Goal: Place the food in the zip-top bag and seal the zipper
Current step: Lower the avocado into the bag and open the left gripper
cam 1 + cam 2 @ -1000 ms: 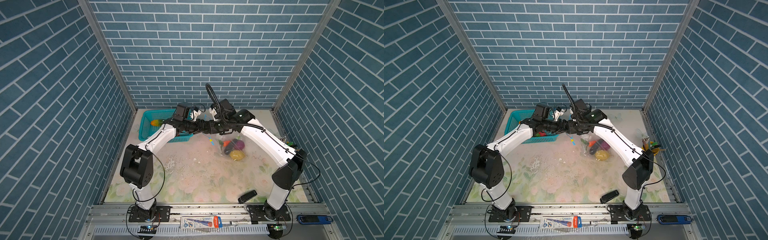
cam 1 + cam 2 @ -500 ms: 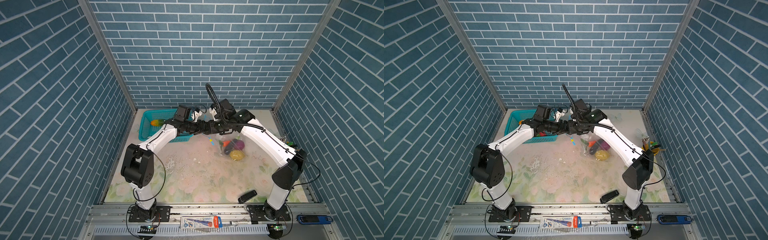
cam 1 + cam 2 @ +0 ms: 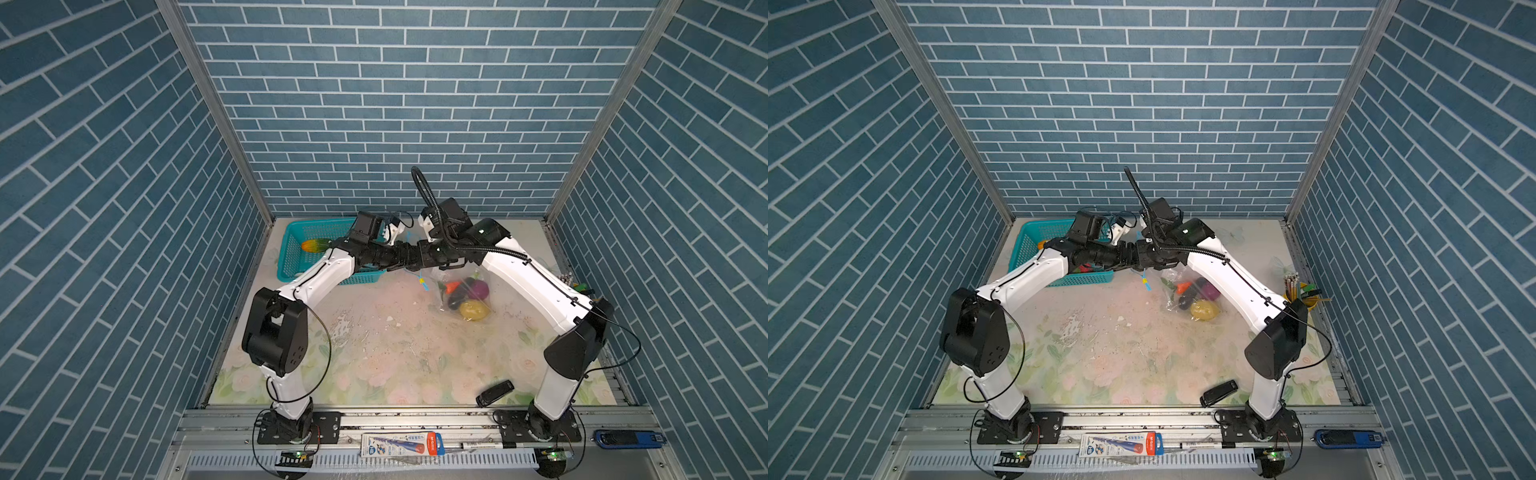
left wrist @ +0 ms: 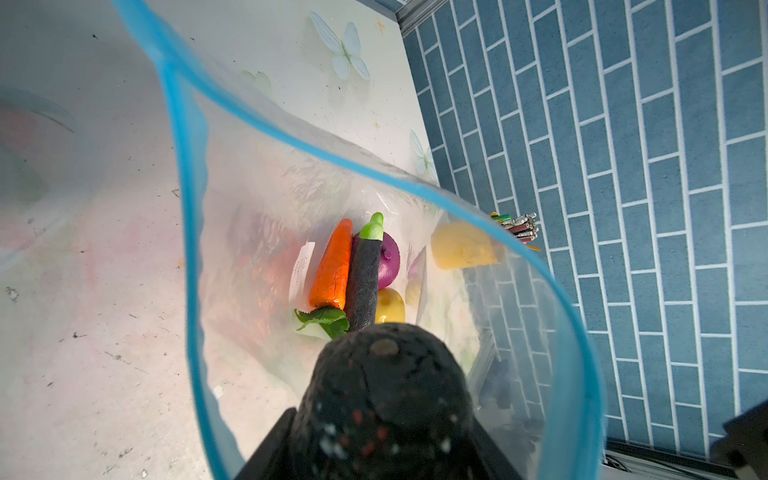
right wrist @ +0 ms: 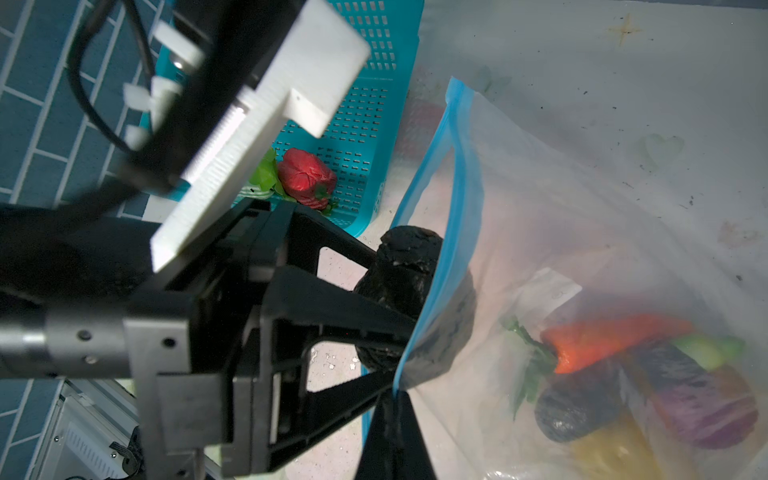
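Both arms are met over the far middle of the worktop, at the mouth of the zip-top bag. In both top views the bag is sited at 1 o'clock from worktop centre, with the mouth end toward 10 o'clock under the grippers and the food end down on the worktop.

Right gripper: jaws are pressed together, with the blue zipper strip pinched and held up. In the left wrist view the mouth is seen gaping.

Left gripper: jaws are part-spread and clamped on a dark bumpy toy, which is positioned right at the blue strip and partly past it.

Bunched at the bag bottom: orange carrot, dark eggplant, purple onion, yellow fruit.

A teal basket is placed at 11 o'clock. A red pepper and an orange-to-green piece are seen in it.
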{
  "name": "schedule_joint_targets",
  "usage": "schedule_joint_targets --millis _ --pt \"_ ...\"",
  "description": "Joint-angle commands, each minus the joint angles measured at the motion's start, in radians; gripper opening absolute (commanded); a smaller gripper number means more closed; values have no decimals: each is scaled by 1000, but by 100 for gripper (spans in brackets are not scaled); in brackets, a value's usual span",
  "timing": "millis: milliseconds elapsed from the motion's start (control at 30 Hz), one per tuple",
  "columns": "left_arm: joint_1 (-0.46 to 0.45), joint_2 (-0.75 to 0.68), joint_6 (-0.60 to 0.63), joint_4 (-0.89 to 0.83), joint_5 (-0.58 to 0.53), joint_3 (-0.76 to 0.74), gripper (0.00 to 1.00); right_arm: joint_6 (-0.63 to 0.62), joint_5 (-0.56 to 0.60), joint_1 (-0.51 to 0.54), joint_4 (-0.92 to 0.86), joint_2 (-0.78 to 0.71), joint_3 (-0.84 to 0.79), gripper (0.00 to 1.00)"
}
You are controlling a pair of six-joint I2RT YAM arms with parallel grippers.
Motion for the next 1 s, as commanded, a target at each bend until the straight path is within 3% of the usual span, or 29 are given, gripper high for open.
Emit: schedule_joint_targets --millis 0,967 --pt "-7 4 19 -9 -5 9 57 5 -11 3 12 -38 -16 0" --pt "-8 -7 22 1 -17 -1 67 9 -17 3 11 -36 -15 0"
